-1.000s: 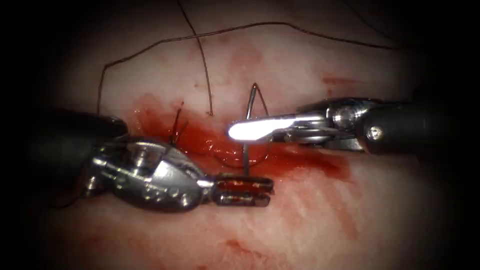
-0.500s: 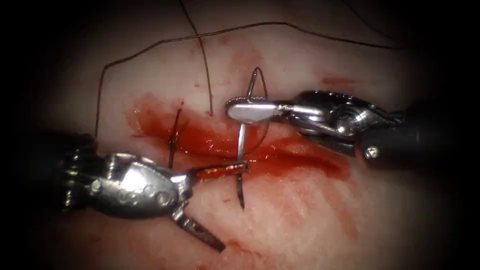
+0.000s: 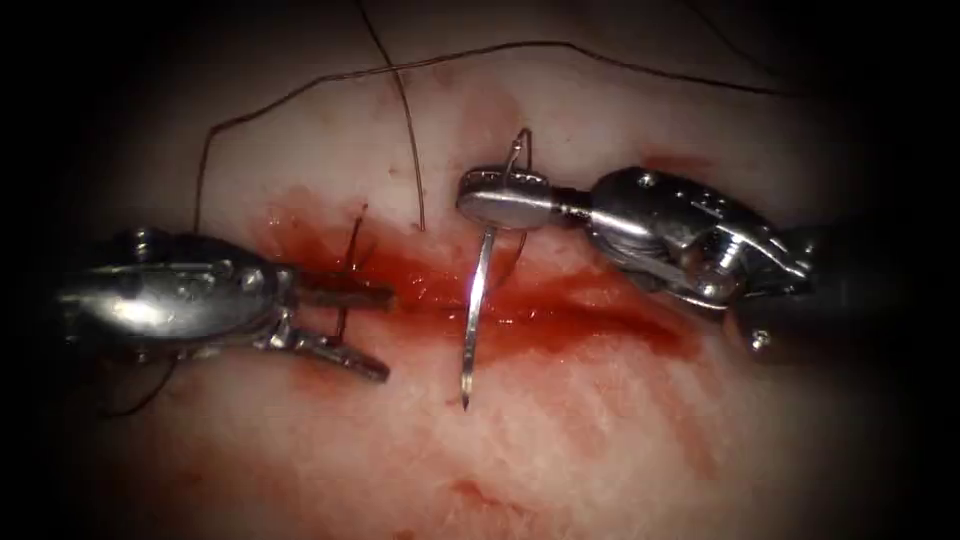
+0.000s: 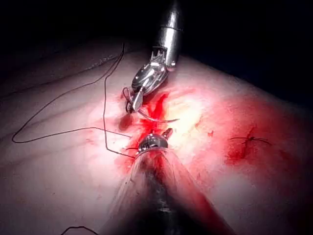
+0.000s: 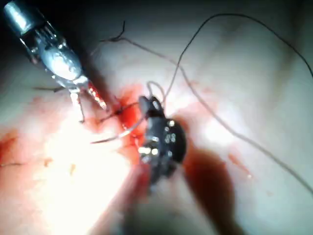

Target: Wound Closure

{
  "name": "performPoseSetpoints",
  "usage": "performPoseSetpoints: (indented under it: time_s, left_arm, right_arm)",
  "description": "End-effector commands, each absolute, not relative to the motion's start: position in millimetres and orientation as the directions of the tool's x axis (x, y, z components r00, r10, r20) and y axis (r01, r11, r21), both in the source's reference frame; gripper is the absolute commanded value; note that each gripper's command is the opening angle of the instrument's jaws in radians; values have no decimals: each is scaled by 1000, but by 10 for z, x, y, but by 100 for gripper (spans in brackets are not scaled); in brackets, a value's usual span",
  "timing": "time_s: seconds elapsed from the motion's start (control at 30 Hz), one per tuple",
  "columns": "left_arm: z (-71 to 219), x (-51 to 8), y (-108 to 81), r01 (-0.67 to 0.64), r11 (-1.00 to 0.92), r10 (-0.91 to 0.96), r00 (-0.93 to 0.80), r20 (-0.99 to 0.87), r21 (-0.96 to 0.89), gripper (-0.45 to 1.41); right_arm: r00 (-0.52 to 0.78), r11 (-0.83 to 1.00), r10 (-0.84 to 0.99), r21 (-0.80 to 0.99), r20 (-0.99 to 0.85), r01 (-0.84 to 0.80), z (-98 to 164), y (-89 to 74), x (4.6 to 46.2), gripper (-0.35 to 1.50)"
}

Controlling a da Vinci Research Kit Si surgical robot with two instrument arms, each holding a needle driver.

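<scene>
My right tool (image 3: 470,203) is shut on the curved needle (image 3: 475,300) near its tail end. The needle hangs down across the red cut (image 3: 580,310). Its tip lies over the pale tissue (image 3: 600,440) on the near side of the cut, and its whole length seems to be out of the tissue. Thread (image 3: 300,95) leaves the tail and loops over the far tissue. My left tool (image 3: 385,335) is left of the needle with its jaws open and holds nothing. The left wrist view has the needle (image 4: 156,119) in the right tool (image 4: 134,100). The right wrist view has the needle (image 5: 112,137) and the left tool (image 5: 90,107).
An earlier stitch with short dark thread ends (image 3: 350,250) stands in the cut beside the left tool's upper jaw. Red fluid (image 3: 430,285) pools along the cut. A second stitch (image 4: 249,141) is visible in the left wrist view.
The left tool's jaws opened beside the needle, then it drew back to the left. The right tool rose slightly and turned with the needle, and the tip is now in full view.
</scene>
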State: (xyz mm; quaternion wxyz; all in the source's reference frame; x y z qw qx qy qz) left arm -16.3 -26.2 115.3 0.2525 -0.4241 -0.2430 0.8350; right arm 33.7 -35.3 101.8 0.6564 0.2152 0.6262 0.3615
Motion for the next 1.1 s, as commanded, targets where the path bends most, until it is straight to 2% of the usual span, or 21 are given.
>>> performPoseSetpoints:
  time_s: [0.03, 0.27, 0.57, 1.1]
  left_arm:
    - [1171, -163, -257, -262, -755, 634, -527, -566, -601, -28]
    - [1191, -159, -258, -275, -746, 637, -559, -531, -606, -45]
    - [1201, -166, -272, -209, -738, 610, -613, -502, -642, -45]
    - [1210, -198, -266, -221, -739, 612, -613, -499, -636, -45]
  right_arm:
    - [-46, 670, 722, 714, -690, -204, 1021, -354, 345, -35]
    - [-39, 708, 683, 674, -730, -210, 1019, -351, 346, -35]
    - [-38, 712, 678, 669, -734, -214, 1019, -350, 350, -35]
    - [-37, 731, 656, 648, -753, -214, 1018, -351, 351, -35]
